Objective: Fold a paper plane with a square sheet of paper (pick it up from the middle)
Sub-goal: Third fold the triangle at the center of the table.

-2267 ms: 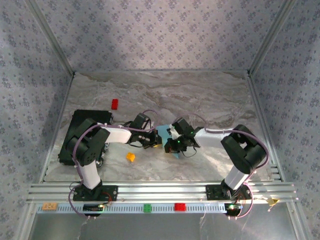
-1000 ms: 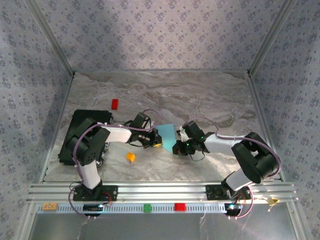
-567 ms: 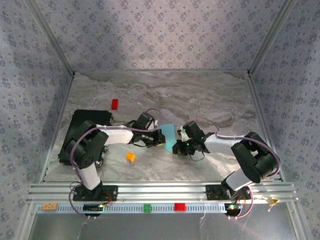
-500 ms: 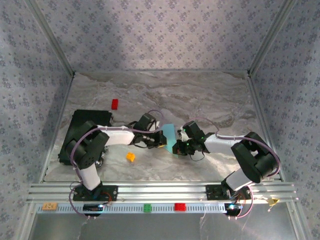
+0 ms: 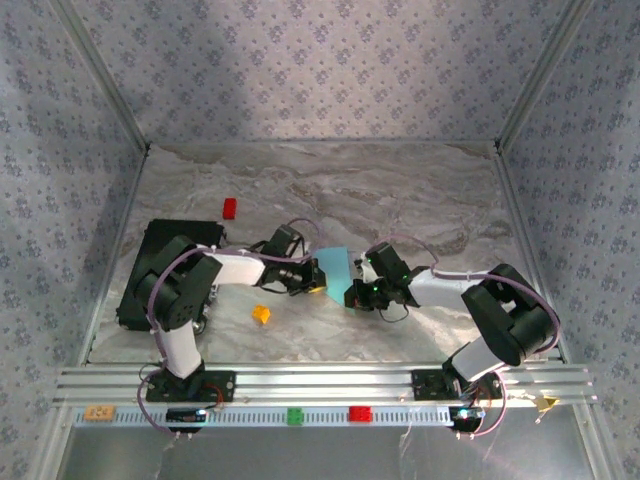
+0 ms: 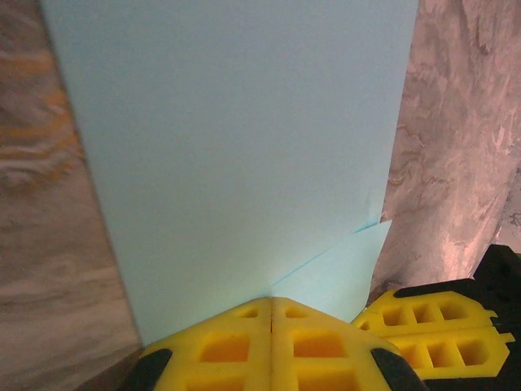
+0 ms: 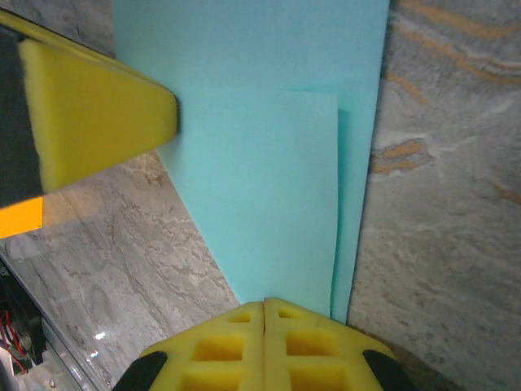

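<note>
The square sheet of paper point(image 5: 335, 266) is light blue and lies partly folded on the marble table between my two arms. In the left wrist view the paper point(image 6: 244, 138) spreads flat ahead, with a folded flap point(image 6: 342, 269) at the lower right. My left gripper point(image 6: 271, 303) is shut, its tips resting on the paper's near edge where the crease ends. The right wrist view shows a doubled layer of the paper point(image 7: 269, 187). My right gripper point(image 7: 264, 306) is shut too, its tips on the paper's narrow near end. The grippers point(image 5: 318, 284) point(image 5: 352, 296) flank the sheet.
A black slab point(image 5: 165, 262) lies at the left beside the left arm. A small red block point(image 5: 230, 208) sits behind it and an orange block point(image 5: 261, 314) in front of the left forearm. Green point(image 5: 295, 415) and red point(image 5: 359, 413) blocks sit on the front rail.
The left gripper slid right across the paper about half a second ago and has drawn back to the left. The blue sheet now shows wider. The right arm has held still over the last second.
</note>
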Available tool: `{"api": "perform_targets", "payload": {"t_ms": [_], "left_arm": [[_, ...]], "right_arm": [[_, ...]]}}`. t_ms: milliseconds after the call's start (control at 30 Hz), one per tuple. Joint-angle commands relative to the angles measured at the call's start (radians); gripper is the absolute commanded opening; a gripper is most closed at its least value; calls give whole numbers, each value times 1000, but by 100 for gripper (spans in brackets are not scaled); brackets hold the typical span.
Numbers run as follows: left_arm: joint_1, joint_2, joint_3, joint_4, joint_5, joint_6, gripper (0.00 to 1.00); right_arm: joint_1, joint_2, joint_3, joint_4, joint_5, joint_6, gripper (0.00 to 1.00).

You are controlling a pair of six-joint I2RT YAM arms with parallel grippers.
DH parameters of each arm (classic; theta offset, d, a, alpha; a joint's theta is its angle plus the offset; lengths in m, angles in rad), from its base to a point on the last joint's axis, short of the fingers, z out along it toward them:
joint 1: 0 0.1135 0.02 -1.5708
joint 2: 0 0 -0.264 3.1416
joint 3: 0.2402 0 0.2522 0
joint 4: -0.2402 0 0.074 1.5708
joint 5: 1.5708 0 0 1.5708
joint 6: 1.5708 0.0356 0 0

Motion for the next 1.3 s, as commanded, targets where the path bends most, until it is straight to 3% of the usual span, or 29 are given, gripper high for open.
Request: {"api": "perform_targets", "payload": {"t_ms": [0,267,467,633,700,900,1133,1267], "left_arm": [[43,-9,-18,-36,-25,57,1],[118,-60,-45,-58,-39,74,1],[122,-117,-33,-60,-52,49,3],[119,-194,-19,-51,-59,13,24],[119,-225,-11,-79,-78,17,37],[120,-279,7,-103,-83,6,59],[121,-290,15,-133,-122,25,65],[125,-280,0,-125,-123,25,66]], "right_arm": [[-10,42,-42,-92,79,-4,0],[-17,24,-45,-99,73,-18,0],[-23,-12,-37,-100,64,-27,0],[-27,-55,-5,-105,81,-27,4],[-27,-66,13,-105,82,-27,6],[-31,-75,69,-129,106,-27,11],[-49,-67,119,-164,147,-27,18],[-78,-36,159,-188,154,-72,28]]}}
